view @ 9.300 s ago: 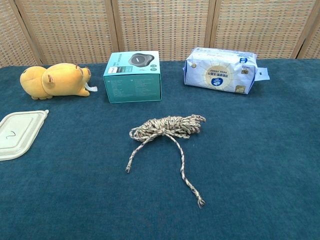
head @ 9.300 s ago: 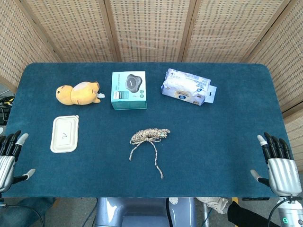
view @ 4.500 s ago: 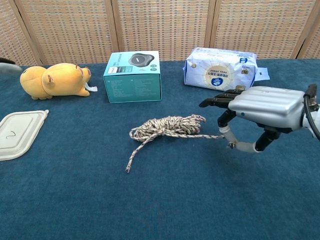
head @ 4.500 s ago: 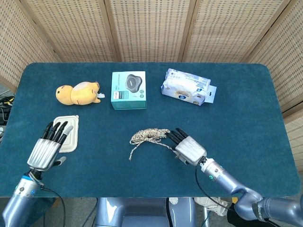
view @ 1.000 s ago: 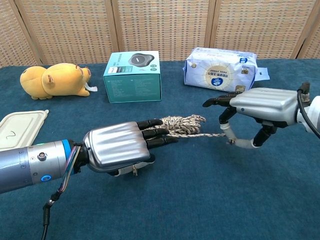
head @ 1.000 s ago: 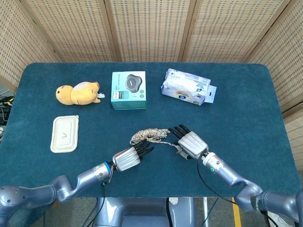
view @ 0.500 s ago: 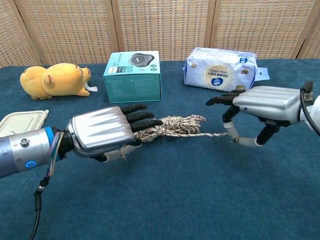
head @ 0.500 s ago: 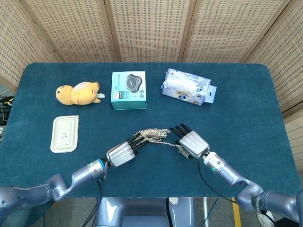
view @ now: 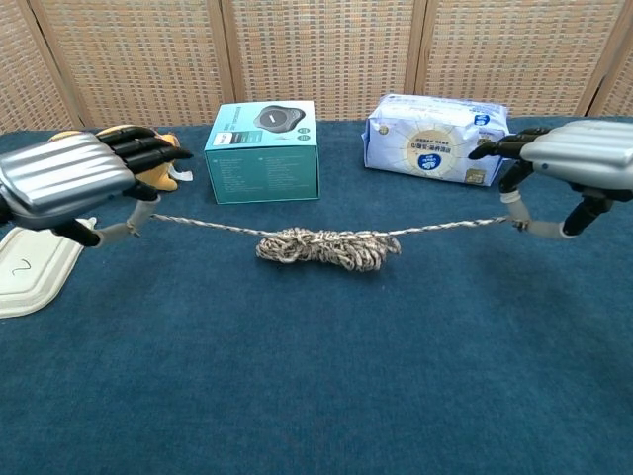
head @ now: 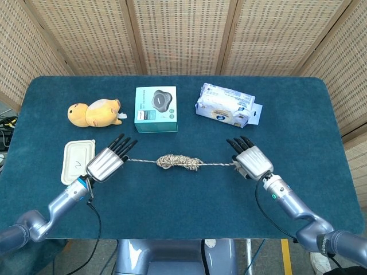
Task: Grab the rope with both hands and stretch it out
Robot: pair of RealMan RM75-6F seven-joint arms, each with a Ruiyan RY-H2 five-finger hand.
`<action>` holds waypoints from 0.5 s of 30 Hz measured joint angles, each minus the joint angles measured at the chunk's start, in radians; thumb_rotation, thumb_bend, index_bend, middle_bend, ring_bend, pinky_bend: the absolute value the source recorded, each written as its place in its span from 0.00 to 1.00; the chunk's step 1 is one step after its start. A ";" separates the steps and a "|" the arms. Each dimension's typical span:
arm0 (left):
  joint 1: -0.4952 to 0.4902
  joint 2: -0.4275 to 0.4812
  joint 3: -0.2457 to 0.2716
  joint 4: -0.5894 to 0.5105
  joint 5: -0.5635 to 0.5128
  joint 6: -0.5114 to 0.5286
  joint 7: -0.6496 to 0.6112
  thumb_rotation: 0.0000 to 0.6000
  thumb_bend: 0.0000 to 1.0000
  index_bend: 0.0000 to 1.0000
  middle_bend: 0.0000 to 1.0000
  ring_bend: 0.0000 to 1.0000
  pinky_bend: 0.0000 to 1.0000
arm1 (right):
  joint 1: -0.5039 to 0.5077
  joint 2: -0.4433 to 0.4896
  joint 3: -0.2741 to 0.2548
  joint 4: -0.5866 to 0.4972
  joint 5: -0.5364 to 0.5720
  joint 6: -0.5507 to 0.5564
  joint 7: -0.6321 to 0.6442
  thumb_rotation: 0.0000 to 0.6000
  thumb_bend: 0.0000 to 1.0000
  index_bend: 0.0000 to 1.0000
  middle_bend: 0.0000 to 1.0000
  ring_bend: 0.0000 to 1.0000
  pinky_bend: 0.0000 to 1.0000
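while each pinches the rope (head: 179, 162), left hand (head: 107, 163) and right hand (head: 253, 162) hover palm-down.

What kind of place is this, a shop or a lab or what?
Probably a robot test or demonstration stand, not a shop. A table covered in blue cloth stands before woven screens, and unrelated things are laid out as props: a plush toy, a boxed gadget, a tissue pack.

We've got a deep teal table (head: 287, 114), a speckled beige-brown rope (head: 179, 162), silver hands with black fingers (head: 123, 142), a yellow-orange plush (head: 92, 112), a teal box (head: 155, 109), a white-blue wipes pack (head: 225, 105), and an off-white lidded container (head: 78, 162).
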 measured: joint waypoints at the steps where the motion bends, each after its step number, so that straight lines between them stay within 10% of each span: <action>1: 0.009 0.007 -0.002 0.011 -0.007 0.008 -0.018 1.00 0.43 0.66 0.00 0.00 0.00 | -0.004 0.009 0.002 -0.001 0.006 0.003 -0.005 1.00 0.50 0.66 0.03 0.00 0.00; 15: 0.133 0.027 0.008 0.199 -0.040 0.124 -0.229 1.00 0.42 0.66 0.00 0.00 0.00 | -0.091 0.104 -0.011 -0.013 0.046 0.061 -0.029 1.00 0.49 0.60 0.02 0.00 0.00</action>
